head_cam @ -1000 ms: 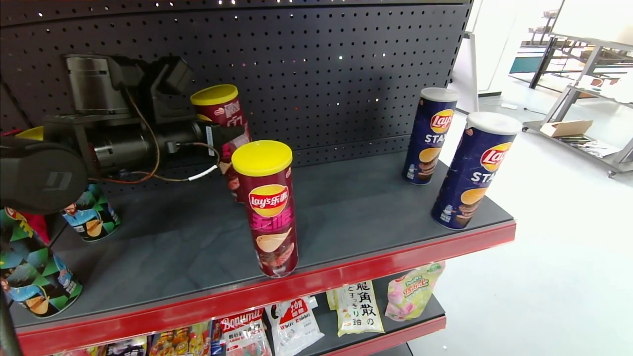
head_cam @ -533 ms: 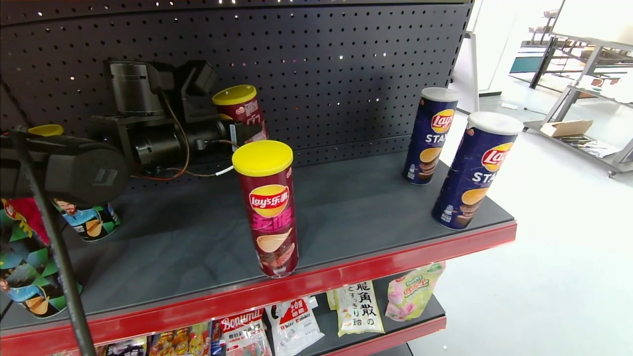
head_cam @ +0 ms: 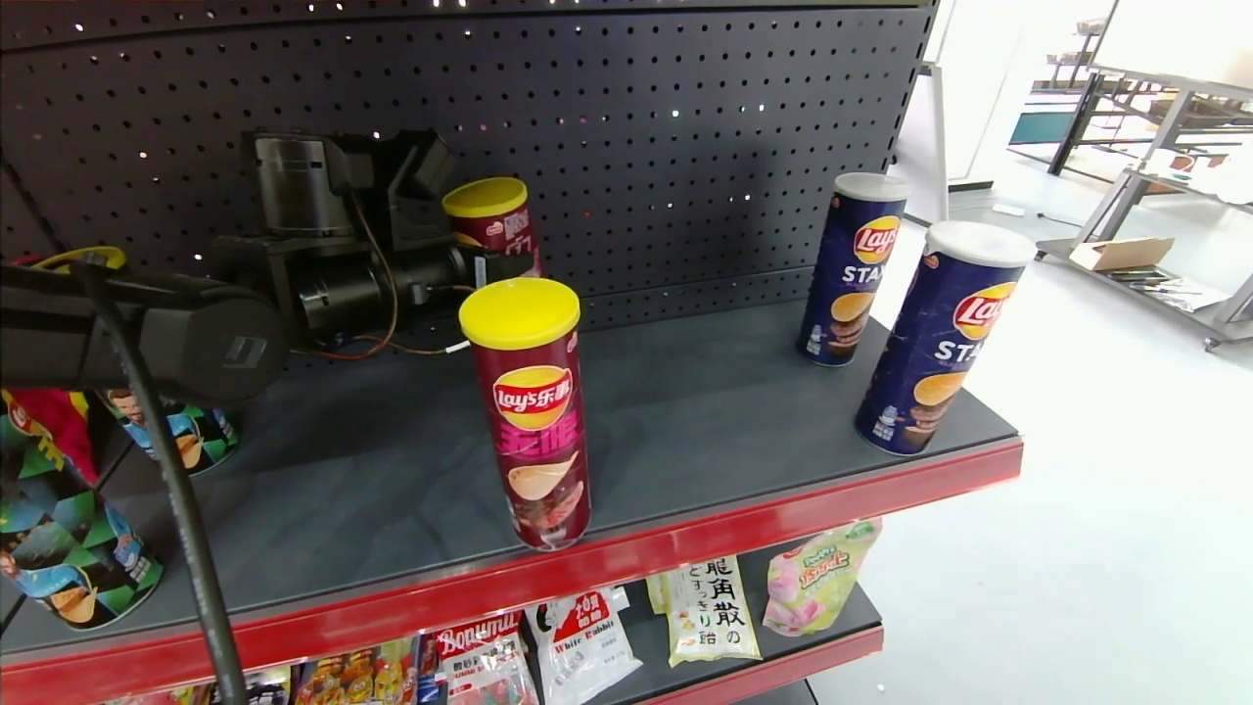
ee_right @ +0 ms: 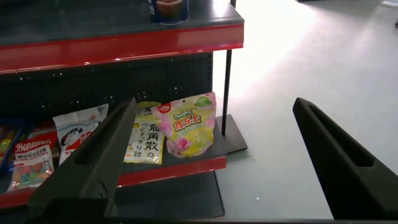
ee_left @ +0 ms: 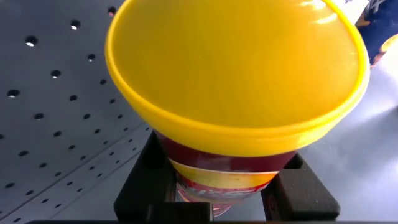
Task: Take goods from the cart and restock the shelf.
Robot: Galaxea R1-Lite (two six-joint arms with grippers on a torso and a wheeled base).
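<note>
While close to the pegboard [head_cam: 685, 147], yellow-lidded can [head_cam: 494, 217] in left tool's [ee_left: 221, 193] tight grip; right tool [ee_right: 214, 106] agape.

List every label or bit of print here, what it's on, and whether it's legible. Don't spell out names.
Front maroon cardboard tube with yellow lid: round logo, large characters, legible.
Two dark blue tubes with white lids: logo, white letters cut off by the curve.
Second maroon tube, held in the left gripper: label mostly hidden.
Plastic snack bags below: bold print legible, fine print too small.
</note>
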